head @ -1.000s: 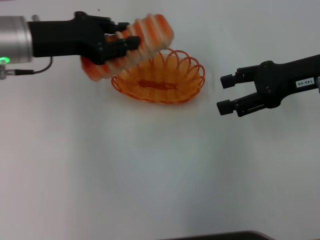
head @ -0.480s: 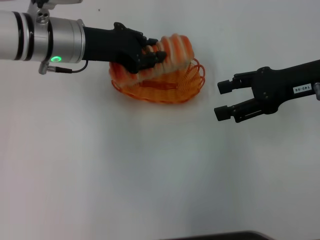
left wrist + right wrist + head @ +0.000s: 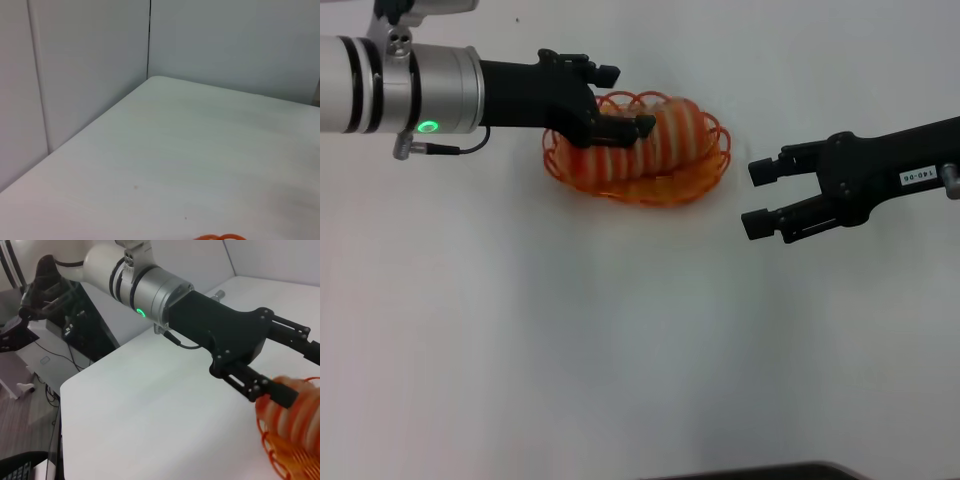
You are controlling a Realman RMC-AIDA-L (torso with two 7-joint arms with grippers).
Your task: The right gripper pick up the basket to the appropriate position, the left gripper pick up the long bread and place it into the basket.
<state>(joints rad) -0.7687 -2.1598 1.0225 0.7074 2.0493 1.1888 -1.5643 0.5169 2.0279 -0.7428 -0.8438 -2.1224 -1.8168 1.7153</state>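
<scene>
Long bread (image 3: 660,140) lies inside the basket (image 3: 705,175) on the white counter (image 3: 620,330), with the left gripper (image 3: 625,100) over its left end, fingers spread apart. Well off to the right, the right gripper (image 3: 755,197) hovers above the counter with its fingers parted, holding nothing.

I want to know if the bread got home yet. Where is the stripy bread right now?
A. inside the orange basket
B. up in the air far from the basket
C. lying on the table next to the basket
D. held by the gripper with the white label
A: the long bread lies inside the basket, with the left gripper open above its end; the right gripper is open, apart.
</scene>
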